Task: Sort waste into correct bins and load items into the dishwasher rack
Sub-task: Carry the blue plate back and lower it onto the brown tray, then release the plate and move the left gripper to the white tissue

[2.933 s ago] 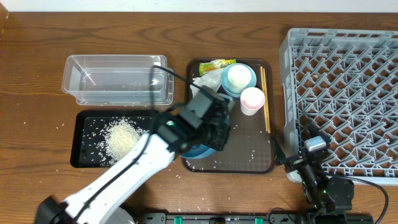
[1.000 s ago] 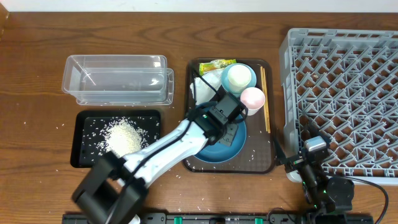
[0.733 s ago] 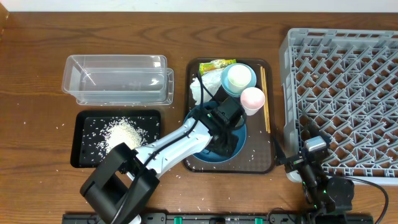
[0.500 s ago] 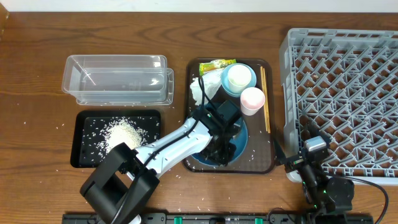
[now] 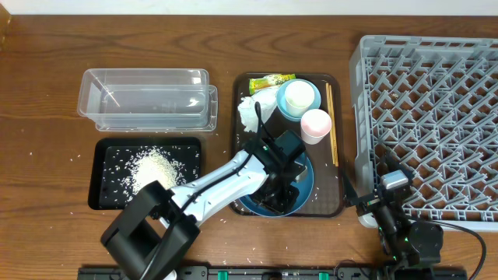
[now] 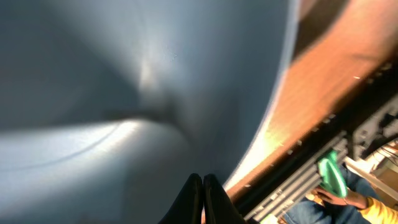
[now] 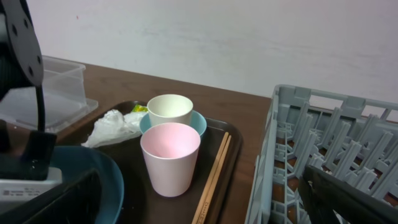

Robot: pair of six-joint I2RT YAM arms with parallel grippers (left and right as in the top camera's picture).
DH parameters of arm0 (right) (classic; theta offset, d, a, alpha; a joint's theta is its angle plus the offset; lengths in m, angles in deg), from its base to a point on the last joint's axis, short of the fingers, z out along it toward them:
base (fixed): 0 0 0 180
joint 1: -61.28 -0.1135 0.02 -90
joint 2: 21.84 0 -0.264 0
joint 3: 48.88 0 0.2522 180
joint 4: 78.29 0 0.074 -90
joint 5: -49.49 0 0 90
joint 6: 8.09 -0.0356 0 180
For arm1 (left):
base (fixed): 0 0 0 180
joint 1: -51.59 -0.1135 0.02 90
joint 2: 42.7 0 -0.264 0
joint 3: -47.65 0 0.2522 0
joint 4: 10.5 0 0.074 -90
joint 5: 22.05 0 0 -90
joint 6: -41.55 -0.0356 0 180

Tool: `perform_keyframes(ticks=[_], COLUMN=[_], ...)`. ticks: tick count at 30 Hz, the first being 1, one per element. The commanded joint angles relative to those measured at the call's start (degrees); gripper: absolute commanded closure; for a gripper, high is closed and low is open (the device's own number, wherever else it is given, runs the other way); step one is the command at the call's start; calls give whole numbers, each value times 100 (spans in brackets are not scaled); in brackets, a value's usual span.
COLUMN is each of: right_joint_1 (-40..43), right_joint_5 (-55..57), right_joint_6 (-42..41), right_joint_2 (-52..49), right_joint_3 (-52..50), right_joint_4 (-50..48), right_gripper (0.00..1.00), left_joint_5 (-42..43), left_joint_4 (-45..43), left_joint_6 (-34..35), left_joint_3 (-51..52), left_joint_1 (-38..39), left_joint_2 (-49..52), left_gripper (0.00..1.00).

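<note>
The large blue dish (image 5: 302, 187) lies on the brown serving tray (image 5: 327, 194) and fills the left wrist view (image 6: 124, 93). My left gripper (image 5: 278, 190) is low over its near side, fingertips pressed together (image 6: 203, 186), shut with nothing seen between them. Behind it stand the pink cup (image 7: 169, 155) and the white cup (image 7: 169, 111), which sits in the small light-blue bowl (image 7: 200, 122). Chopsticks (image 7: 214, 171) lie along the tray's right side. The napkin (image 5: 249, 114) and snack wrapper (image 5: 271, 80) sit at the tray's back left. My right gripper (image 7: 205, 199) is open beside the rack (image 5: 436, 117).
A clear tub (image 5: 148, 101) stands at the back left. In front of it the black tray (image 5: 105, 148) holds a pile of rice (image 5: 152, 169). Stray grains dot the table around both trays. The rack's raised grey wall (image 7: 273, 149) is ahead, between my right gripper's open fingers.
My left arm brought the blue dish from the tray's left edge back onto it, then slid the dish toward the tray's near side. The right arm has not moved.
</note>
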Motion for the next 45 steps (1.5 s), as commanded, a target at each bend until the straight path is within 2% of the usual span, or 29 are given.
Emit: perform_keyframes(ticks=[1,4,8,10,14,16,17,23,27,32,39,45], right_joint_1=[-149,-149,-149,-149,-149,-149,-149,-149,-149,-149,-149,-149], right_joint_5=[13,15,13,13,15,15,15,15,15,15,15,13], right_joint_6=[-13,-13,-13,-13,-13,-13,-13,-13,-13,-13,-13,-13], right_joint_2=[31,31,31,31,31,31,31,31,31,31,31,31], right_joint_3=[-9,-9,-9,-9,-9,-9,-9,-9,-9,-9,-9,-9], right_joint_4=[26,26,26,26,26,26,26,26,26,26,26,26], right_gripper=[1,1,1,1,1,1,1,1,1,1,1,1], left_joint_5=[251,-267,-1759,-2385,-3051,-3047,-3045,-3042,-2999,-3001,-3005,-3008], left_joint_4=[22,-63,-155,-254,-656,-887,-990,-1349,-1117,-697,492,-254], left_joint_6=[-297,-289,-168,-90,66,85,85,-42,-256,-490,-957,-1196], left_joint_3=[2,-9,-149,-227,-271,-271,-271,-511,-1082,-1961,-3287,-3434], left_joint_1=[2,-2,-28,-92,-352,-555,-654,-1333,-1674,-1906,-1950,-1954], left_joint_2=[-431,-791,-1366,-1650,-2210,-2435,-2518,-2643,-2422,-1926,-699,-76], left_gripper=[94,94,88,83,62,48,45,42,30,25,19,19])
